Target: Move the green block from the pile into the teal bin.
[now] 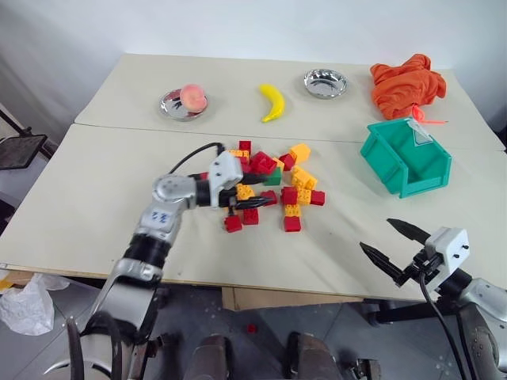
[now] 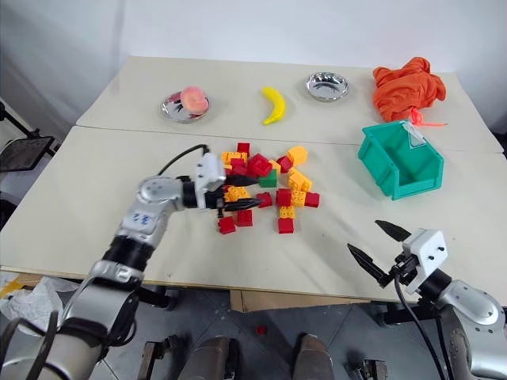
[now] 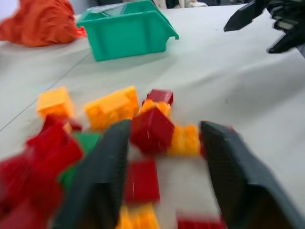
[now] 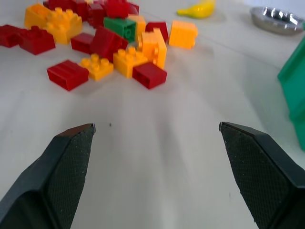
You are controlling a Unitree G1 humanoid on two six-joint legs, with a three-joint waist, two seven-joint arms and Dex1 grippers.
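left eye view puts the green block (image 1: 273, 177) just past the left gripper (image 1: 252, 192), whose fingers stand apart over red bricks (image 1: 252, 215), holding nothing.

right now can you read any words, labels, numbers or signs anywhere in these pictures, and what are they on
No text here can be read.
Blue marks on the left forearm: too small and blurred to read.
White tag in the teal bin: shows no legible print.
Toy bricks, banana, steel bowls and orange cloth: no lettering visible.
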